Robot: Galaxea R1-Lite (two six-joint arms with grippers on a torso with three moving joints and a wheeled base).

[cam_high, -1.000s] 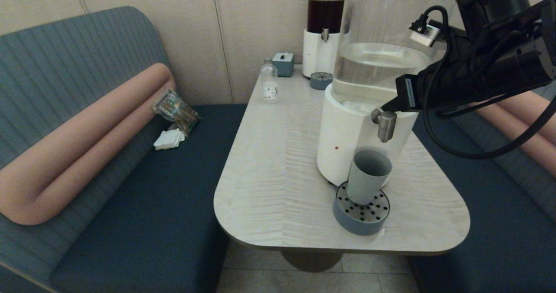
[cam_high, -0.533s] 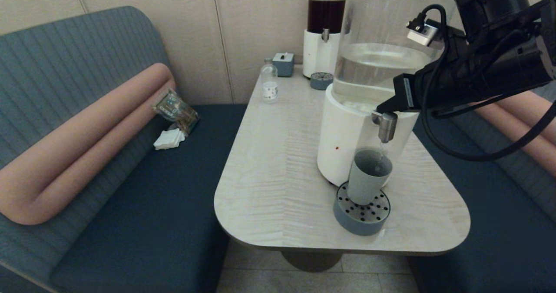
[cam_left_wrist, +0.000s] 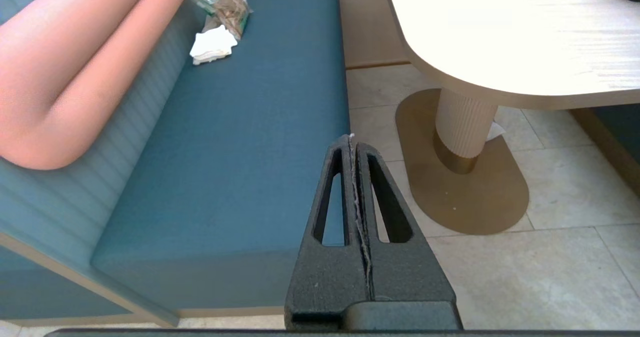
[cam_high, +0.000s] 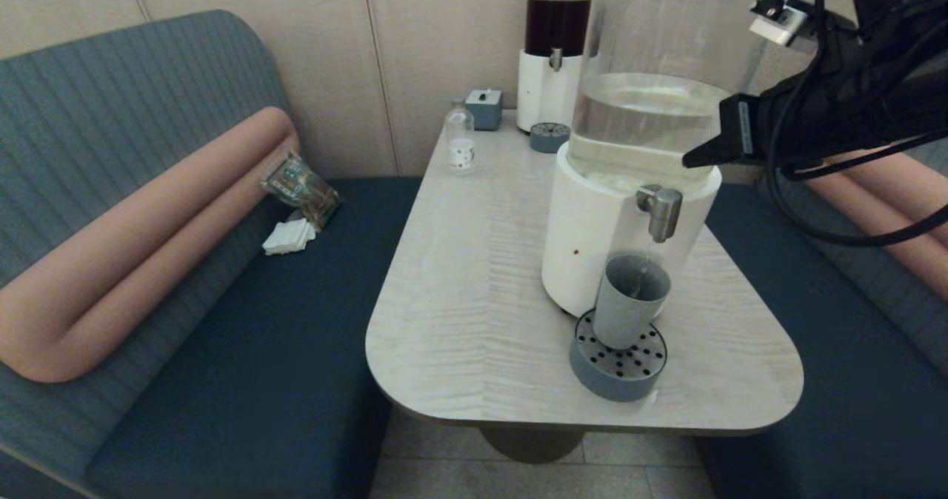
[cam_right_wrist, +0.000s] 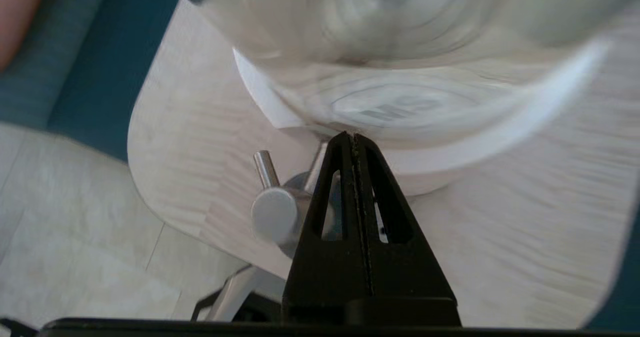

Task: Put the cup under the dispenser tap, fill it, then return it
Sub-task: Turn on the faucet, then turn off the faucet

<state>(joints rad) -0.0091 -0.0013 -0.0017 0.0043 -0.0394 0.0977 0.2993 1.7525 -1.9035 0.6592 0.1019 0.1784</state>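
Note:
The grey-blue cup (cam_high: 628, 299) stands upright on the round perforated drip tray (cam_high: 618, 366), right under the brushed-steel dispenser tap (cam_high: 661, 212). A thin stream of liquid falls from the tap into the cup. My right gripper (cam_high: 689, 163) is shut on nothing; it hovers up and to the right of the tap, clear of it, beside the clear tank. In the right wrist view the tap (cam_right_wrist: 272, 212) shows just beside the shut right gripper (cam_right_wrist: 350, 136). My left gripper (cam_left_wrist: 351, 138) is shut and parked low over the bench edge and the floor, out of the head view.
The large white-based dispenser (cam_high: 592, 240) fills the table's right side. A dark-liquid dispenser (cam_high: 552, 47), a small grey box (cam_high: 483, 108) and a clear bottle (cam_high: 459, 142) stand at the back. Bench seats flank the table (cam_high: 474, 299); snack packets (cam_high: 300, 184) lie on the left one.
My right gripper drew back from the tap, up and to the right. Liquid started to run from the tap into the cup. The cup has stayed put.

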